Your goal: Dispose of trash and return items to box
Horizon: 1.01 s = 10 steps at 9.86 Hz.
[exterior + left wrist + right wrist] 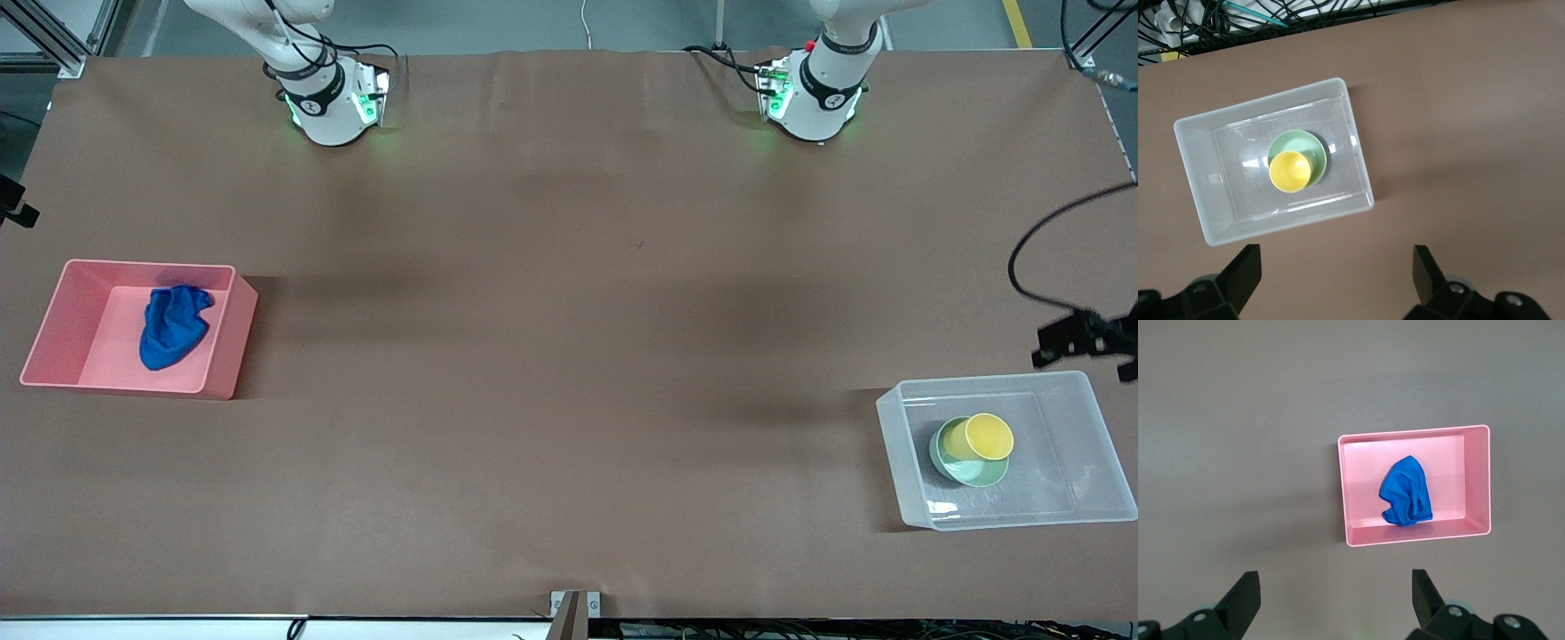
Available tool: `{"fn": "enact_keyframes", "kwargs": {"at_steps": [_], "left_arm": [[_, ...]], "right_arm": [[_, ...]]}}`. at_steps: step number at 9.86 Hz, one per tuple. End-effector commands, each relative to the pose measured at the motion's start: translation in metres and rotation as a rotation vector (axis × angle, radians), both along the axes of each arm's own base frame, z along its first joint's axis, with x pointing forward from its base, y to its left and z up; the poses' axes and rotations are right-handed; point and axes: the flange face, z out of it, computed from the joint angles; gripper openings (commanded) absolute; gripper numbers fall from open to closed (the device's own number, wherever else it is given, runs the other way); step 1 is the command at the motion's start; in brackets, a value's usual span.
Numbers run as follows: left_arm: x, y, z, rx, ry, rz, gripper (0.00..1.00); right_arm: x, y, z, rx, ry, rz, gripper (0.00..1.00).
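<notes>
The blue cloth trash lies crumpled inside the pink bin at the right arm's end of the table. At the left arm's end stands the clear box. In it the yellow cup rests in the mint-green bowl. My left gripper hangs high over bare table beside the box, open, with nothing between its fingers. My right gripper is high over the table beside the pink bin, also open and holding nothing.
Brown table cover spans the whole surface between the two containers. The black thing with a cable near the box in the front view is my left gripper, held high in the air. The arm bases stand along the table edge farthest from the front camera.
</notes>
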Motion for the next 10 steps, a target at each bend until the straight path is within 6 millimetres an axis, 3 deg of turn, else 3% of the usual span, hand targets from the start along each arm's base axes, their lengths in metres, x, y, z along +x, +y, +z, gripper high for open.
{"fn": "enact_keyframes", "kwargs": {"at_steps": [1, 2, 4, 7, 10], "left_arm": [[-0.043, -0.037, 0.027, 0.04, 0.069, -0.033, 1.0], [-0.059, -0.048, 0.047, 0.057, 0.066, -0.037, 1.0], [-0.079, -0.058, 0.064, 0.043, 0.079, 0.008, 1.0], [-0.113, -0.053, 0.057, -0.009, 0.117, 0.086, 1.0], [-0.11, -0.056, 0.044, -0.011, 0.112, 0.128, 1.0]], "right_arm": [[-0.003, 0.001, -0.001, 0.008, 0.007, -0.01, 1.0], [-0.002, 0.001, -0.001, 0.007, 0.006, -0.01, 1.0], [-0.002, 0.003, 0.0, 0.007, 0.001, -0.005, 1.0], [-0.001, 0.005, 0.001, 0.004, -0.003, -0.001, 1.0], [-0.001, 0.004, 0.003, 0.005, -0.011, -0.003, 1.0]]}}
